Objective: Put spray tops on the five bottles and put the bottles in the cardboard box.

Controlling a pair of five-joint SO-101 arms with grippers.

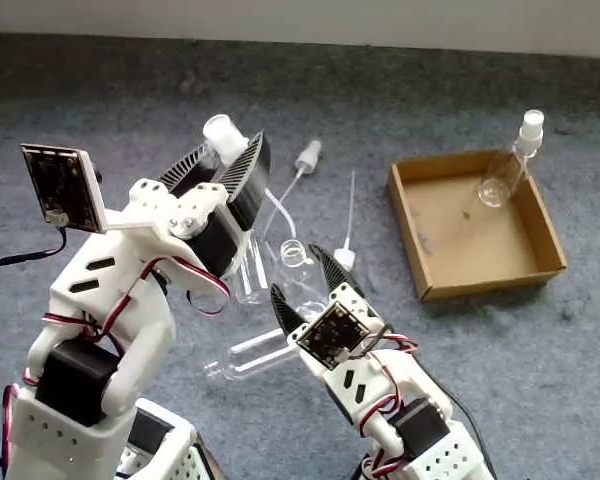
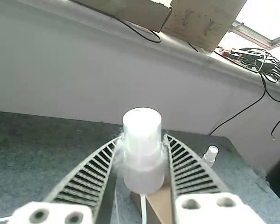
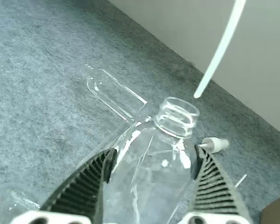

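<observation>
Middle of the high view: the left gripper [image 2: 142,140] pinches a white plastic spray top [image 2: 141,149]; the right gripper [image 3: 155,154] squeezes a clear plastic bottle [image 3: 177,116] mouth-up below, so the thin tube [image 3: 219,51] can slip in; the brown cardboard box [image 1: 460,285] sits at the right.

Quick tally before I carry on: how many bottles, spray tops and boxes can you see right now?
Clear bottles: 5, one in the right end effector, one in the cardboard box.
Spray tops: 4, one in the left end effector, one fitted.
Cardboard box: 1.
Total: 10.
</observation>
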